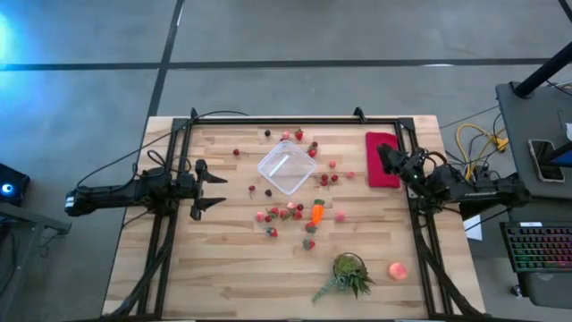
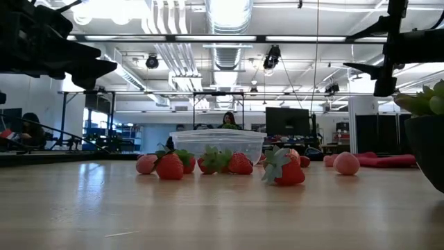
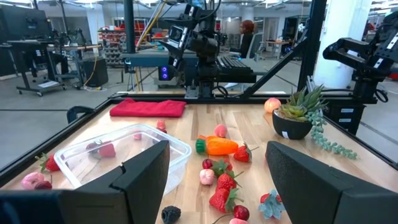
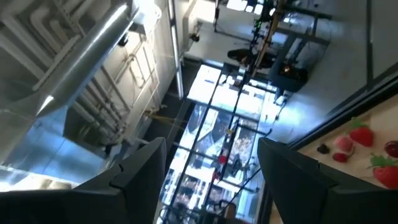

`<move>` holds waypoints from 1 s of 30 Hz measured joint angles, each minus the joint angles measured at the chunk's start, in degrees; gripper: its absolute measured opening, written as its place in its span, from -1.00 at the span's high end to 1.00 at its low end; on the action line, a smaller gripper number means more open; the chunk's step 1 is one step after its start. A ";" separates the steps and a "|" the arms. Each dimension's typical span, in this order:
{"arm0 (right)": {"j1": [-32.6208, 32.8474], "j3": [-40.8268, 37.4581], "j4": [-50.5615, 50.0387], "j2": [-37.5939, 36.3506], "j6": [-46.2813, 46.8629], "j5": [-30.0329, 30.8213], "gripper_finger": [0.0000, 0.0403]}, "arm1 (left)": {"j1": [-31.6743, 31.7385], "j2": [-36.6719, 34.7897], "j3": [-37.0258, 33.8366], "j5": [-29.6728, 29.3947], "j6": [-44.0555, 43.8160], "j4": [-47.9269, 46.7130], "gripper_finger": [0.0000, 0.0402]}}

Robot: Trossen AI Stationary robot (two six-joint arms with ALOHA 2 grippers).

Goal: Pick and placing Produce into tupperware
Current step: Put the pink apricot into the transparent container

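Note:
The clear tupperware (image 1: pixel 288 167) sits on the wooden table a little past its middle, and shows in the left wrist view (image 3: pixel 124 152) and the low view (image 2: pixel 218 142). Red and pink berry pieces (image 1: pixel 284 213) lie scattered around it. The orange carrot piece (image 1: pixel 316 213) lies on the near side of it (image 3: pixel 217 146). My left gripper (image 1: pixel 212 190) hovers open to the left of the tupperware, pointing at it (image 3: pixel 214 180). My right gripper (image 1: pixel 386 159) is raised above the magenta cloth, open (image 4: pixel 211 180), and tipped up toward the ceiling. Neither gripper holds anything.
A flat magenta cloth (image 1: pixel 382 159) lies at the right far side. A green spiky plant in a dark pot (image 1: pixel 349 273) and a peach-coloured fruit (image 1: pixel 398 271) stand near the near edge. A black frame (image 1: pixel 295 120) runs along the far edge and both sides.

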 joint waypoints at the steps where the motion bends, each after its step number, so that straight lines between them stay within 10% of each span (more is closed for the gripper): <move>1: 0.00 0.00 0.10 0.00 -0.41 1.44 -0.22 | -0.01 -0.01 0.01 0.00 0.01 0.00 -0.27; 20: 0.00 0.00 0.68 1.01 -4.22 5.70 -0.19 | 0.01 -0.01 -0.01 0.00 0.02 0.00 -0.27; 30: 0.00 1.38 0.35 1.50 -11.71 -9.80 -0.14 | 0.01 0.00 -0.01 0.00 0.01 0.00 -0.27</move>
